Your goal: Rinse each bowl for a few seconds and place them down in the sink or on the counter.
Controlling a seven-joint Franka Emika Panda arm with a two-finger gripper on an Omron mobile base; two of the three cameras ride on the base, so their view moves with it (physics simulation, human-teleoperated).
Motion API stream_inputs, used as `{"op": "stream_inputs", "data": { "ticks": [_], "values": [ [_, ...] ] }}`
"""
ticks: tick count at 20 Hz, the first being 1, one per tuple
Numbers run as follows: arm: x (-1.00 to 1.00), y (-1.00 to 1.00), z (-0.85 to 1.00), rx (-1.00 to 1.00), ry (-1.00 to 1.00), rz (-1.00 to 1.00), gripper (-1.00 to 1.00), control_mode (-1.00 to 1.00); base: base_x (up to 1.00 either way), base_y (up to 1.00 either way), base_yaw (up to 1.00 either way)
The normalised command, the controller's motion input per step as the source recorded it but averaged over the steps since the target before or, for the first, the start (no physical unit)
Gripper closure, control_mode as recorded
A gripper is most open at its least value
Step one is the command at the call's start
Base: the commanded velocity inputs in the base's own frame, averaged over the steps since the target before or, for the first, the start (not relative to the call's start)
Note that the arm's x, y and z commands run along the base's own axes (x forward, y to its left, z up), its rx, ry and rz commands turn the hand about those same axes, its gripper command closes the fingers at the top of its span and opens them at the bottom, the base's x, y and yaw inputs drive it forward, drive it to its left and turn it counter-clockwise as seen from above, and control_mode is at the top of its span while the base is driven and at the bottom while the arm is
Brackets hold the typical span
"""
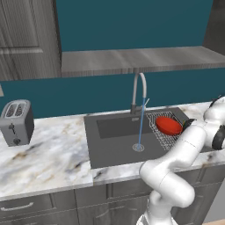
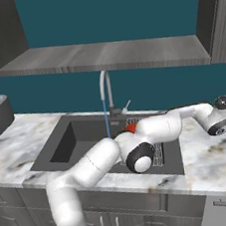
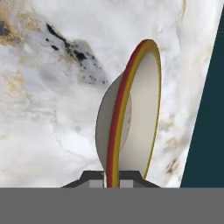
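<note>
My gripper (image 3: pixel 112 181) is shut on the rim of the pale tan bowl (image 3: pixel 140 118), which has a red and yellow edge band. I hold the bowl on edge, close above the marble counter (image 3: pixel 43 87), with the teal wall at the right of the hand view. The arm reaches over the counter (image 2: pixel 216 157) to the right of the sink (image 2: pixel 73 140). The glossy red bowl (image 1: pixel 169 125) lies in a wire basket (image 1: pixel 160 134) at the right side of the dark sink (image 1: pixel 114 145). A thin blue stream of water (image 1: pixel 140 127) runs from the arched faucet (image 1: pixel 139 90) to the drain (image 1: pixel 138 147).
A silver toaster (image 1: pixel 16 121) stands on the counter (image 1: pixel 52 154) at the far left. A grey wood-grain shelf (image 1: pixel 132 59) hangs above the faucet. Grey cabinets flank it, and drawers run below the counter edge.
</note>
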Motion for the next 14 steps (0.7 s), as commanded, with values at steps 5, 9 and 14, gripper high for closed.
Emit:
{"op": "stream_inputs", "data": {
  "ticks": [5,9,14],
  "values": [
    [-0.90,0.21,0.29,0.20,-0.05,0.05,1.00,-1.00,0.00,0.00,0.00],
    [-0.89,0.31,0.32,0.17,-0.06,0.05,1.00,-1.00,0.00,0.00,0.00],
    [-0.72,0.40,0.41,0.07,-0.20,0.06,1.00,-1.00,0.00,0.00,0.00]
  ]
}}
